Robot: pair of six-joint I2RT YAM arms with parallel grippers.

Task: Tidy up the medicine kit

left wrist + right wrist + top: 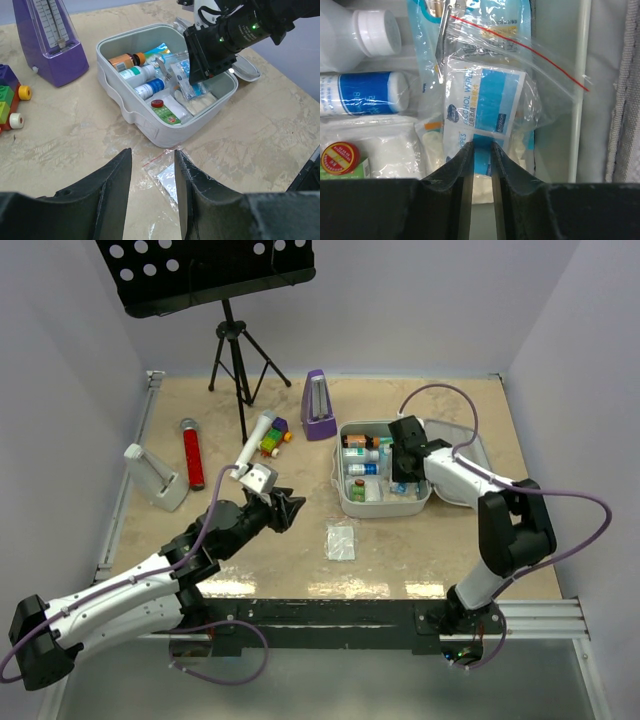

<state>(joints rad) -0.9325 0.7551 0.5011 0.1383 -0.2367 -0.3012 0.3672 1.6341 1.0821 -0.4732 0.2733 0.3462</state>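
Beige marbled tabletop (450, 550), pale walls (400, 300) on three sides. Toward its right half, the medicine kit (385, 508), open, lid folded out flat to the right, tray crowded with bottles, a boxed item and sachets.

Could most easily go wrong at the right gripper (404, 472): down inside the tray's right side, jaws drawn narrow about the lower edge of an alcohol wipe packet (485, 107) in a clear zip bag (530, 60). Cannot tell whether truly pinched or only straddled. If pinched on slack plastic alone, risks slipping free on a lift, or dragging neighbouring sachets and the blue-labelled bottle (360, 97) out of place. If pushed lower, risks jamming against the tray wall just to the right.

Second hazard at the left gripper (286, 508): jaws parted to a middling width, holding nothing, poised near a small flat zip pouch (341, 541). Thin and flush with the surface, so likely to slide or be missed in a pinch.

Relative to the tools: kit directly under and around the right gripper; apart from the left gripper, beyond it and to its right, pouch lying between.
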